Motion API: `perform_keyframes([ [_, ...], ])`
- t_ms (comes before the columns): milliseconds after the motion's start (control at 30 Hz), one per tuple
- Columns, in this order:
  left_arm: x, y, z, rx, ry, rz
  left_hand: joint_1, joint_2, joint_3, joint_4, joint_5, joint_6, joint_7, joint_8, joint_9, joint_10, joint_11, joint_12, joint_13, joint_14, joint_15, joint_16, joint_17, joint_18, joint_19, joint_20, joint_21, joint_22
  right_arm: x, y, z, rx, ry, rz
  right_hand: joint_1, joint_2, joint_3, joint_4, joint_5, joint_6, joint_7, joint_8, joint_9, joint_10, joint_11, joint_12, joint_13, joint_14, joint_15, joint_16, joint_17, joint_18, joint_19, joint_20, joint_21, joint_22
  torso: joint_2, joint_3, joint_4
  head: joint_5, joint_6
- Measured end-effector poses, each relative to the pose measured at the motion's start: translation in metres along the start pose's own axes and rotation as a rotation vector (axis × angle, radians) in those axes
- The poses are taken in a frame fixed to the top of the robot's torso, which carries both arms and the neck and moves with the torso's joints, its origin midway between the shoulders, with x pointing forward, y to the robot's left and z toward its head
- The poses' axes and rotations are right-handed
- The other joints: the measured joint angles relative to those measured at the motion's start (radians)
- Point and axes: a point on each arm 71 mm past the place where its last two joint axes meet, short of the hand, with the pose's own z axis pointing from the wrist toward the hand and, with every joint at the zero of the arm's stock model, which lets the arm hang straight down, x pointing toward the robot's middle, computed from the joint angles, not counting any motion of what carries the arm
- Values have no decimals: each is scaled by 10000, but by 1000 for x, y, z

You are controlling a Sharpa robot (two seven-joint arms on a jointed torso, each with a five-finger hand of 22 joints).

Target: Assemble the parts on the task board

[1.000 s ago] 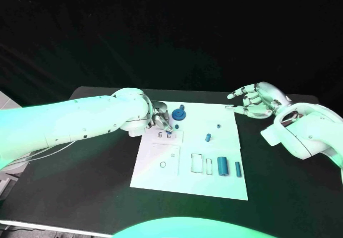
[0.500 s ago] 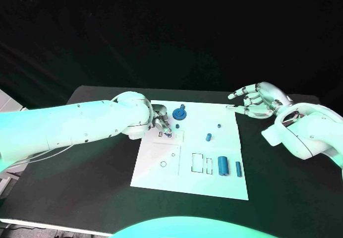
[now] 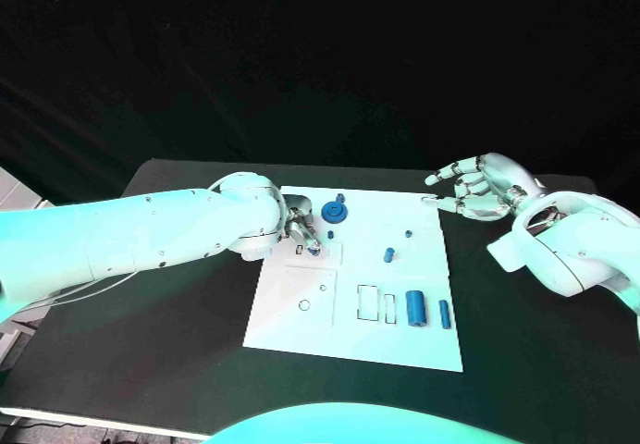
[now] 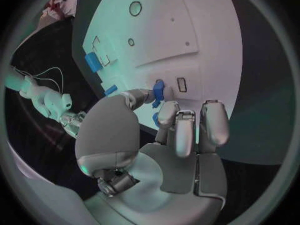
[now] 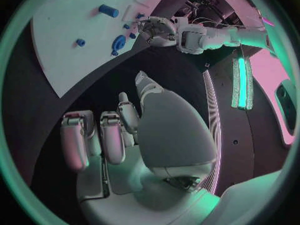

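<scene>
Black tabletop [image 3: 160, 351] w/ white task board [image 3: 400, 342]. Left hand [image 3: 296, 225] fingers pinch small blue part [image 4: 158, 89], upright over board's left-edge slot. Right hand [image 3: 477, 188] spread, empty, off board's far-right corner.

table [image 3: 160, 314]: black, with its far edge toward 12 o'clock and its near edge toward 6 o'clock.
board [image 3: 307, 324]: white rectangular plate lying flat on the table's middle, its long sides running from 12 to 6 o'clock, slightly turned; dark table shows on every side of it.
left of board: bare black tabletop toward 9 o'clock.
right of board: bare black tabletop toward 3 o'clock.
</scene>
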Motion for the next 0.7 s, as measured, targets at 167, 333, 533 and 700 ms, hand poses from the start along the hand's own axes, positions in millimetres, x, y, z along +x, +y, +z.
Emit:
perform_keyframes([
  [167,1,-2,0,36,-9,16,4,4,1,0,0,-1,1,-3,-24,0,0,0,0,0,0,0,-1,-158,0,0,0,0,0,0,0,17,27,20,0,0,0,0,0,0,0,0,0,0,0,0,0,0,0,0,-1,0,0,0,0,0,1,1,8,-19,-1],
  [333,4,-4,-1,111,-8,4,9,9,1,0,-1,-1,2,-14,-21,-1,1,0,-10,0,1,0,-1,-157,0,0,0,11,1,-1,0,31,49,33,0,0,0,0,0,0,0,0,0,0,0,0,0,0,0,0,-1,0,0,0,0,-1,2,3,11,-23,-13],
  [533,5,-1,-5,143,-145,-155,15,15,1,0,-5,-3,4,-56,-19,17,-16,0,7,0,1,-1,-1,-157,37,-37,0,24,1,-2,-1,61,63,45,0,0,0,0,0,0,0,0,1,0,0,0,0,0,0,0,-2,0,0,0,0,-2,2,0,11,-11,-26],
  [700,3,2,-8,139,-428,-452,16,15,43,41,-7,1,0,-74,-6,54,-53,0,18,0,1,0,-2,-158,37,-37,0,45,1,-3,-1,78,64,49,0,0,0,0,0,0,0,0,1,0,0,0,0,0,0,0,-2,0,0,0,0,-2,1,0,12,-22,-43],
])
